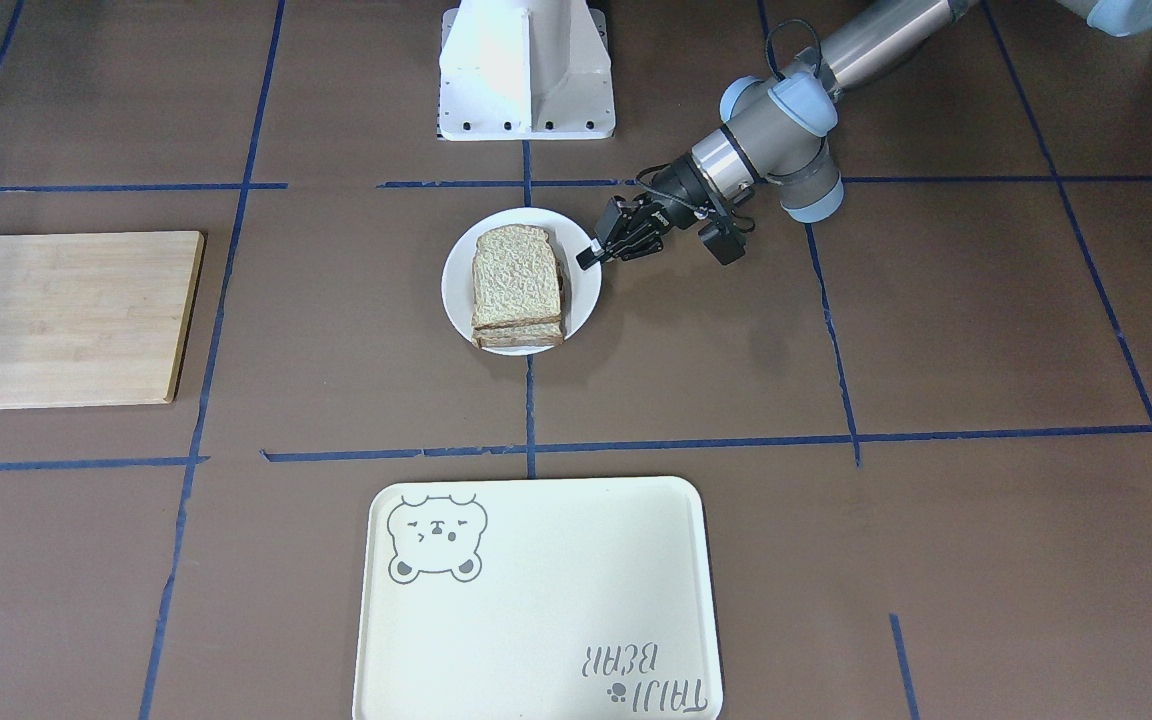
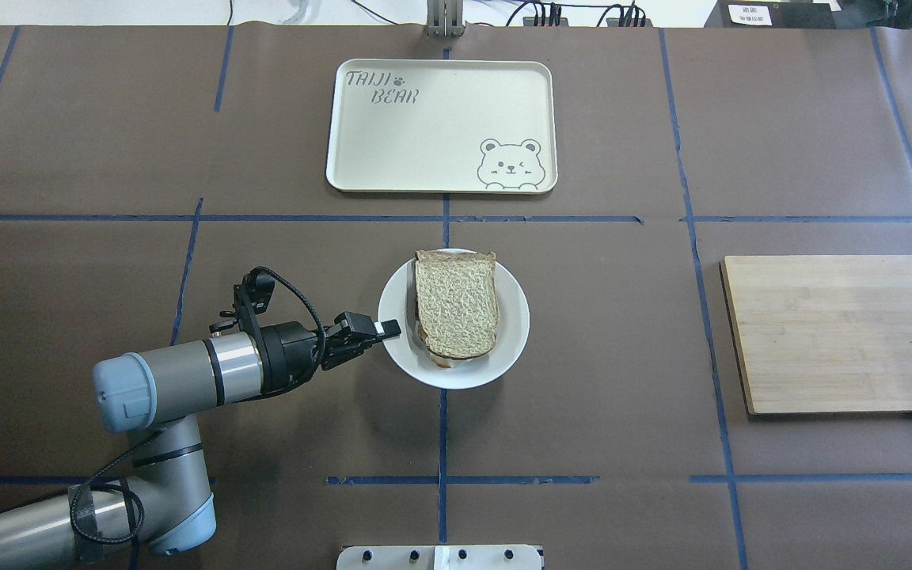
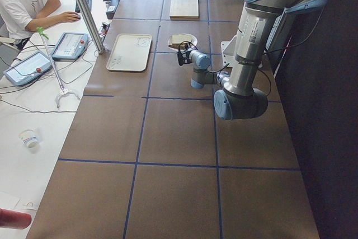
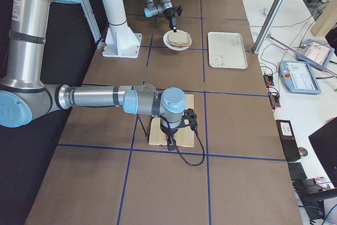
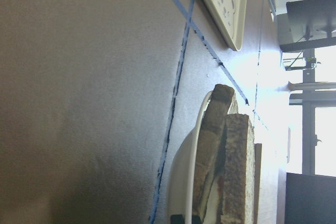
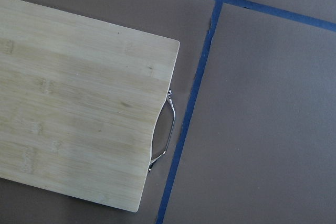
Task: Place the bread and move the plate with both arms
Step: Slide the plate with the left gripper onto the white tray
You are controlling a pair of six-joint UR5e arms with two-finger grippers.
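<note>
Brown bread [image 2: 456, 305] already lies on the plate [image 2: 515, 317], midway between the counter's long edges. Left pincer [image 2: 387, 327] at its rim, right pincer [image 4: 171, 145] over the wooden board [image 2: 836, 332]; the left grips the plate, the right is empty. Moving remains.

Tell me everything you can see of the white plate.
The plate is small, round, plain white and glossy, held just above the brown table over a blue tape line. A stack topped by the bread covers its middle, leaving the rim bare. The left pincer is at its rim, gripping it.
</note>
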